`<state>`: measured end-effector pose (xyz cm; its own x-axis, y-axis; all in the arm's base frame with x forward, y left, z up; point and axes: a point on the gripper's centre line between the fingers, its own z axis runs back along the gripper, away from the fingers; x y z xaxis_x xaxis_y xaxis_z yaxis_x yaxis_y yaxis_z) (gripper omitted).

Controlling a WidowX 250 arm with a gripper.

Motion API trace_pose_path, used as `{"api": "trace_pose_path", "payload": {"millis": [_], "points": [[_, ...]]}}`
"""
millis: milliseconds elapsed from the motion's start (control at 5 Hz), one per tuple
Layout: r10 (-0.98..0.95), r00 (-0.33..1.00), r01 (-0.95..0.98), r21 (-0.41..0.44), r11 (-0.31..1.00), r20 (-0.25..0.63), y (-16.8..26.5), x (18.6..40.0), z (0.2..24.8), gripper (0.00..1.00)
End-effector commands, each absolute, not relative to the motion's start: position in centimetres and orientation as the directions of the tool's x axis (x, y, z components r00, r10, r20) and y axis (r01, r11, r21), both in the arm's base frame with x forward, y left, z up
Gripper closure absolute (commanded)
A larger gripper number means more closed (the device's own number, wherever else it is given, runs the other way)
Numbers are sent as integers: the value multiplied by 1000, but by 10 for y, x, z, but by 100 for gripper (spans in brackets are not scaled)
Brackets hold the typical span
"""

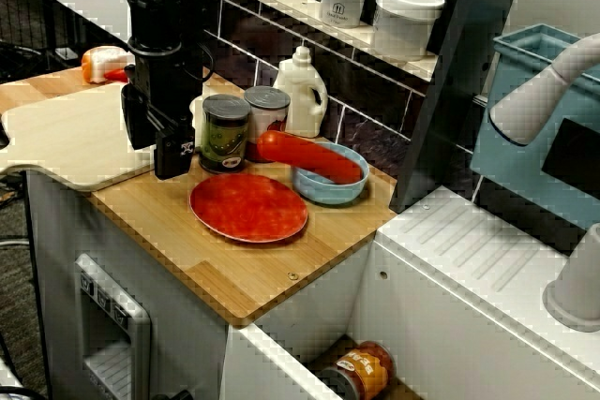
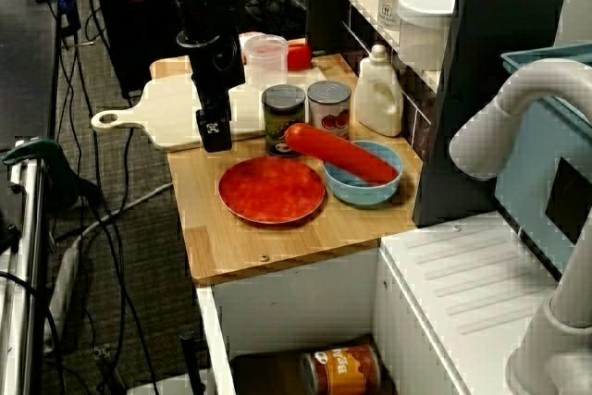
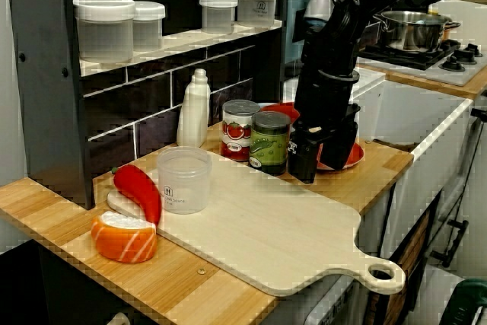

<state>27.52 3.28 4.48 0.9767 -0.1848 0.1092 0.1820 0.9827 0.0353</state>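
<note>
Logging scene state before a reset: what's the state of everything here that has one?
end effector: low beside the green can, open
green can: upright, sealed
tomato can: upright, sealed
white bottle: upright, capped
blue bowl: upright, long red item lying across it
red plate: flat on counter
clear cup: upright, lidless, on cutting board
shelf jars: lidded
lower can: on its side

blocked: green can [image 1: 225, 133] just beside gripper [image 1: 157, 147] | free: above cutting board [image 1: 66, 133]
</note>
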Motion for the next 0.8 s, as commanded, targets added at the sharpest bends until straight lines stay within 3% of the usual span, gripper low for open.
{"api": "trace_pose_path", "payload": {"millis": [0, 600], "points": [[-209, 964, 205, 40, 978, 164, 28, 269, 60, 0], [-174, 974, 175, 10, 985, 145, 22, 271, 60, 0]]}}
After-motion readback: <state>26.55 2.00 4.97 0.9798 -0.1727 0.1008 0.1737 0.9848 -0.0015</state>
